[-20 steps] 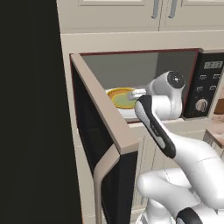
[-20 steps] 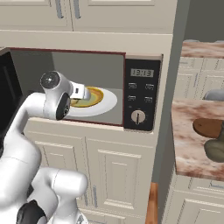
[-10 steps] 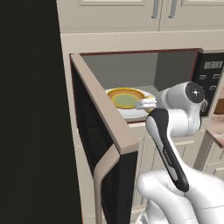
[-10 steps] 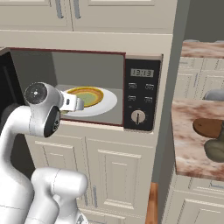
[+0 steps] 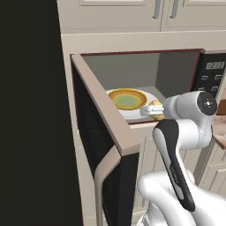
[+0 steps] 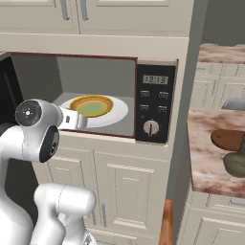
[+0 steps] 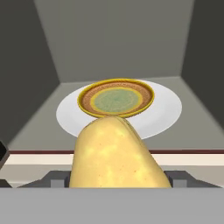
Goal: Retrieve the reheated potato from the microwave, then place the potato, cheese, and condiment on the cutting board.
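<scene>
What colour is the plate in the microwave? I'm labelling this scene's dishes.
The plate has a yellow rim, a brown band and a greenish centre, clearest in the hand view.

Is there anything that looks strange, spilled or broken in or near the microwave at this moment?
Nothing stands out. The microwave door is wide open, the plate sits level on the white turntable, and the claw holds the potato at the opening. No spill or damage shows.

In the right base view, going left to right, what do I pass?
Gripper shut on the potato, just out of the microwave mouth → yellow-rimmed plate on the white turntable → microwave control panel → cutting board on the counter.
</scene>
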Robot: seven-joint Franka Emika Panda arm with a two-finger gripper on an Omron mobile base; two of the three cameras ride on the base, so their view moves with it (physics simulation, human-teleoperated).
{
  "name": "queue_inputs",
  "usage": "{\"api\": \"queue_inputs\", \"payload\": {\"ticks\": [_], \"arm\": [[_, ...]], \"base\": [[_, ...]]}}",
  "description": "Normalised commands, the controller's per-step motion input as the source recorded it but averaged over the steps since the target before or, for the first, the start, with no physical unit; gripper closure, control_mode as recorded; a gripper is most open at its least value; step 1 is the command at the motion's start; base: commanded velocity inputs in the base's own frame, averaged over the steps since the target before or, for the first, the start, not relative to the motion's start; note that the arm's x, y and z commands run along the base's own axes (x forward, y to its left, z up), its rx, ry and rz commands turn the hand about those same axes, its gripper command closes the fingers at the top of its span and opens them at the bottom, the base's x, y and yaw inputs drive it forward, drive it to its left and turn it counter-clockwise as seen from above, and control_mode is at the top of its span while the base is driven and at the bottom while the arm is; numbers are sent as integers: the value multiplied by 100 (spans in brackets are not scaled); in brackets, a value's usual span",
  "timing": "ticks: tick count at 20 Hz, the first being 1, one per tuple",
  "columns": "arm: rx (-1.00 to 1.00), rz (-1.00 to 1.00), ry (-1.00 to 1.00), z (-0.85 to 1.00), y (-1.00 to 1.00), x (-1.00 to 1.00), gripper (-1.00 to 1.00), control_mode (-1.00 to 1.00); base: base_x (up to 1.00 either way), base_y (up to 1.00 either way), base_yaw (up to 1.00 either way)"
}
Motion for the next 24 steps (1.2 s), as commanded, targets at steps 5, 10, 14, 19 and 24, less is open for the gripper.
{"api": "queue_inputs", "payload": {"ticks": [5,10,14,19,24], "arm": [[0,0,0,0,0,0,100,-100],[0,0,0,0,0,0,100,-100],[0,0,0,0,0,0,100,-100],[0,0,0,0,0,0,100,-100],[0,0,0,0,0,0,100,-100]], "base": [[0,0,0],[0,0,0],[0,0,0],[0,0,0],[0,0,0]]}}
